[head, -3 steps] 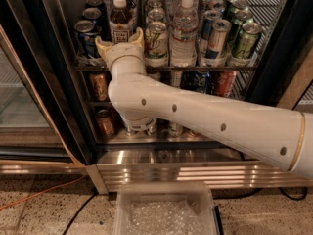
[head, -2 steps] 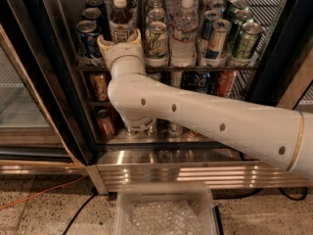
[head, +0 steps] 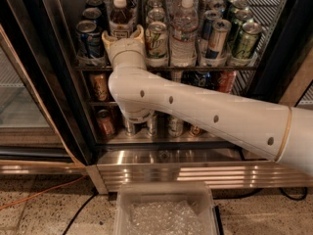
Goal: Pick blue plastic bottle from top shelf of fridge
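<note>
The fridge [head: 59,77] stands open in front of me. On its top shelf [head: 195,63] the blue plastic bottle [head: 120,19], with white cap, white label and dark liquid, stands in the second lane from the left. My gripper [head: 123,35] reaches into that lane at the shelf's front lip. It is open, with one fingertip on each side of the bottle's lower part. The wrist hides the bottle's base. The white arm [head: 205,111] runs in from the right across the lower racks.
A blue drink can [head: 89,37] stands left of the bottle, a pale green can [head: 157,37] and ribbed water bottles [head: 183,28] to its right. Green cans [head: 244,40] stand far right. Lower racks hold cans. A clear bin [head: 166,214] sits on the floor.
My gripper has moved a little further in toward the bottle, so its fingertips now flank it more closely. The bottle and cans have not moved.
</note>
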Motion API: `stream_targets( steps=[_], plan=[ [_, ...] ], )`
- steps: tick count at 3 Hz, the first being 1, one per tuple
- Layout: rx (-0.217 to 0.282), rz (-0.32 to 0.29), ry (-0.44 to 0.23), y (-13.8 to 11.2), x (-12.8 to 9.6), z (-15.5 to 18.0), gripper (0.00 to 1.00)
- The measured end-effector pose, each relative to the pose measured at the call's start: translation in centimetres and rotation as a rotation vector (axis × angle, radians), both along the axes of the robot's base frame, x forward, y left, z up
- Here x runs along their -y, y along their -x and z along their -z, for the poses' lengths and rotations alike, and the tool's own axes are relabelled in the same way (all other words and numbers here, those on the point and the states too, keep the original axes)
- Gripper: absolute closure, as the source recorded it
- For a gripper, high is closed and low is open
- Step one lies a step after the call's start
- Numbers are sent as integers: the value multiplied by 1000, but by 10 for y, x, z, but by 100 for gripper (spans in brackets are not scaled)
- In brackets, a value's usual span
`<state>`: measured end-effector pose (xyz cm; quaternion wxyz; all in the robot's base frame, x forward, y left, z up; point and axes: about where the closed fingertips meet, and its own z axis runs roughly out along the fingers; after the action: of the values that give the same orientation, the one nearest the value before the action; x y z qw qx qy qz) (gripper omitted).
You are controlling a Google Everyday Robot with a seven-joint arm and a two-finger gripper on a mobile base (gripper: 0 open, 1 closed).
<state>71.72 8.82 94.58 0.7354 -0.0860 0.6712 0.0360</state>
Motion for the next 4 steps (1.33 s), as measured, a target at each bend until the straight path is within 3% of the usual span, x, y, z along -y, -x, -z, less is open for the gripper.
stream_targets(
  steps=[1, 4],
  plan=[
    [-3, 0, -1, -4, -1, 2, 38],
    [-2, -21, -17, -7, -3, 3, 100]
  ],
)
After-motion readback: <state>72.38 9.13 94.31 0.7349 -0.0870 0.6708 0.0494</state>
